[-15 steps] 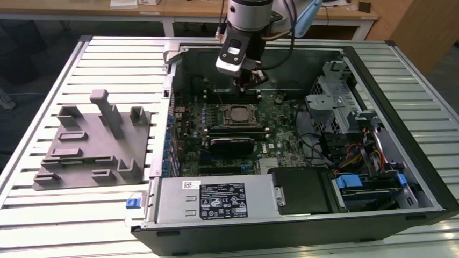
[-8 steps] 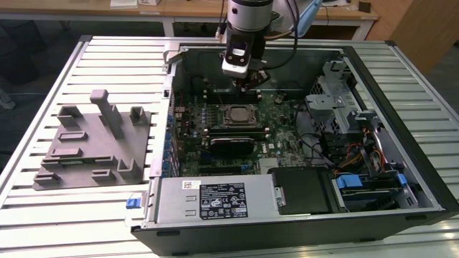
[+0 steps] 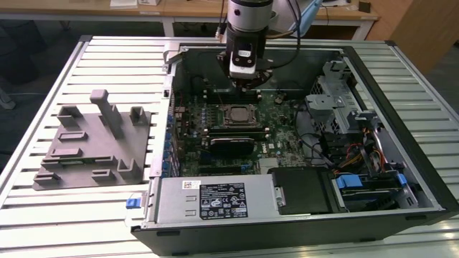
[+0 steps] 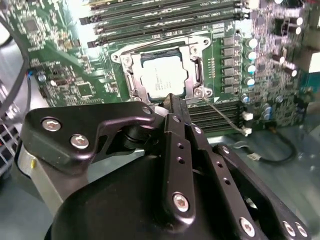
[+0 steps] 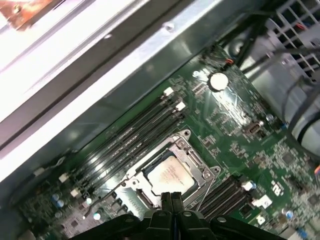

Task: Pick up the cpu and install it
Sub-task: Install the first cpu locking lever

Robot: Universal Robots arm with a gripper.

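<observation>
Cpu (image 4: pixel 162 75) flat inside the silver socket frame (image 4: pixel 127 82), pale metal top up, each of its 4 edges parallel to the frame and bounded by it; seated there on the green motherboard (image 3: pixel 287 126), not carried. Gripper (image 4: pixel 172 100) hanging above the frame with its 2 fingers pressed together, nothing between them. Key relation, in both wrist views: cpu (image 5: pixel 171 175) straight ahead of the closed fingertips and below them, gripper (image 5: pixel 171 196) tip over the frame's edge rather than over the chip's centre, and a gap of air down to the metal top, as far as can be judged. No long axis to speak of on a square chip, so no favoured side for a grasp; seam between the fingers pointing at the chip's middle. Rows of long black memory slots (image 4: pixel 165 20) flanking the frame on 2 opposite sides. In the exterior view, gripper (image 3: pixel 244 78) just past the frame's far side, over 1 bank of those slots, with the cpu (image 3: pixel 235 113) near it and lower. Thin metal lever (image 4: pixel 220 111) reaching out from 1 corner of the frame; latched or free, cannot tell. Grey fixture (image 3: pixel 93 145) well apart from the frame, outside the computer case (image 3: pixel 287 231), toward the exterior view's left. Judged from this: chip already in its seat, gripper empty.
</observation>
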